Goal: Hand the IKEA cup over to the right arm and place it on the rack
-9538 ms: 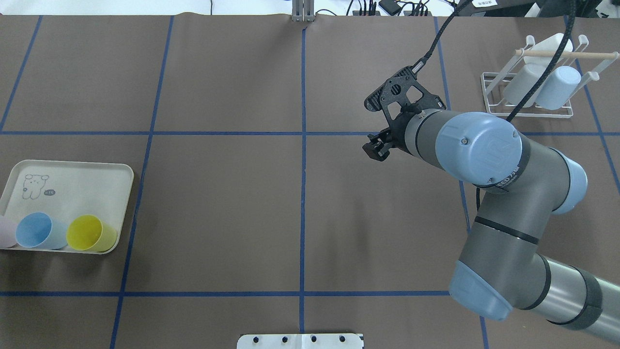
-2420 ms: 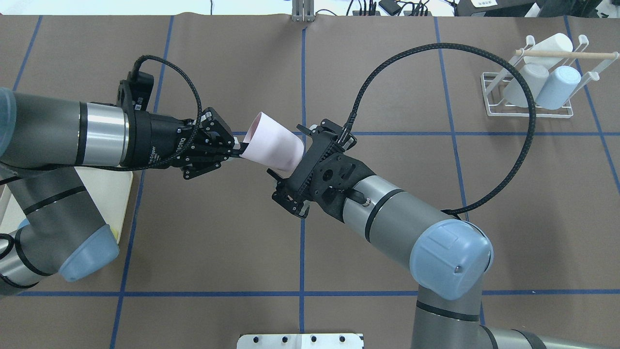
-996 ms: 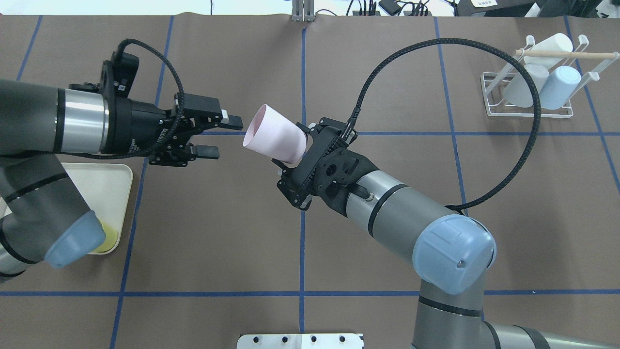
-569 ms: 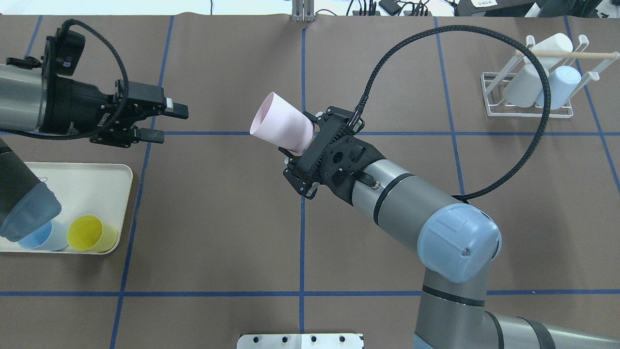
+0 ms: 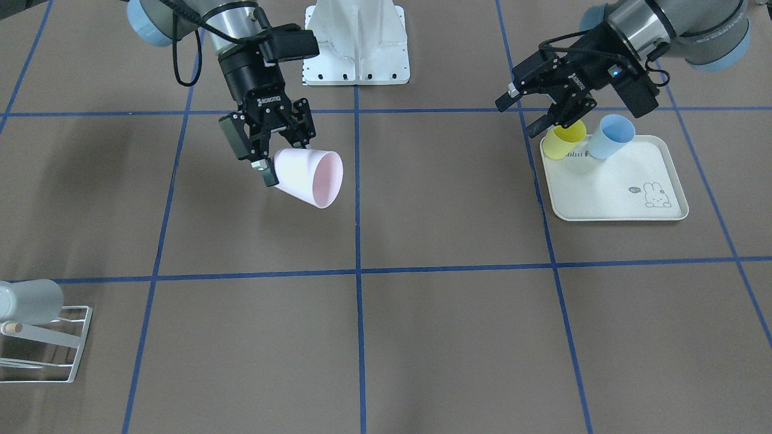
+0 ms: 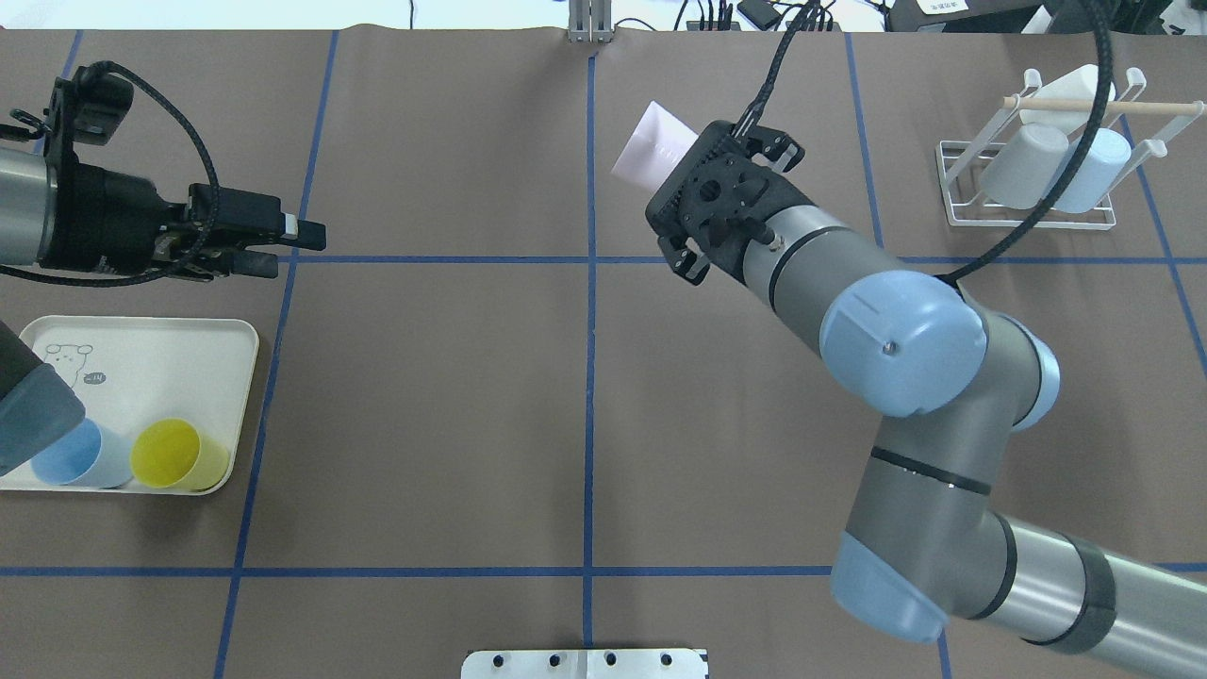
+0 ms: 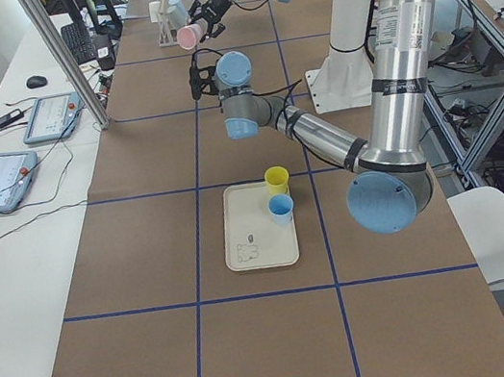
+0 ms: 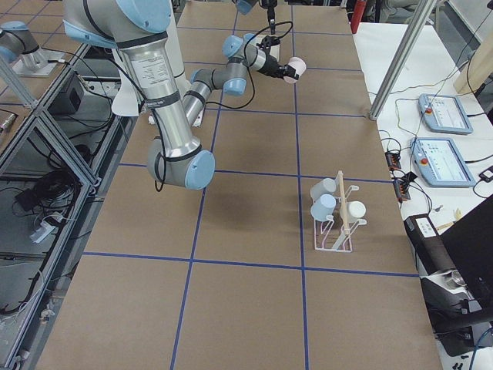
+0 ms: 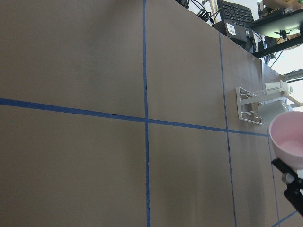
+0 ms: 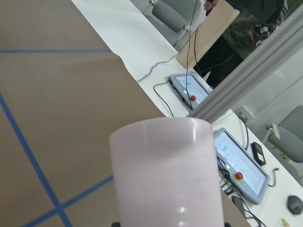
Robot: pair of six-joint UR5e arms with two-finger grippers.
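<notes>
R end effector (image 5: 280, 155) clamped on base of pink cup (image 5: 310, 178); cup tilted in air above counter (image 5: 422, 211), mouth facing away from end effector, well apart from rack (image 6: 1028, 224). L end effector (image 5: 517, 117) spread wide, empty, even farther from rack.

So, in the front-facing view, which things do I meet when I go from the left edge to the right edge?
rack → pink cup → yellow cup → blue cup
</notes>
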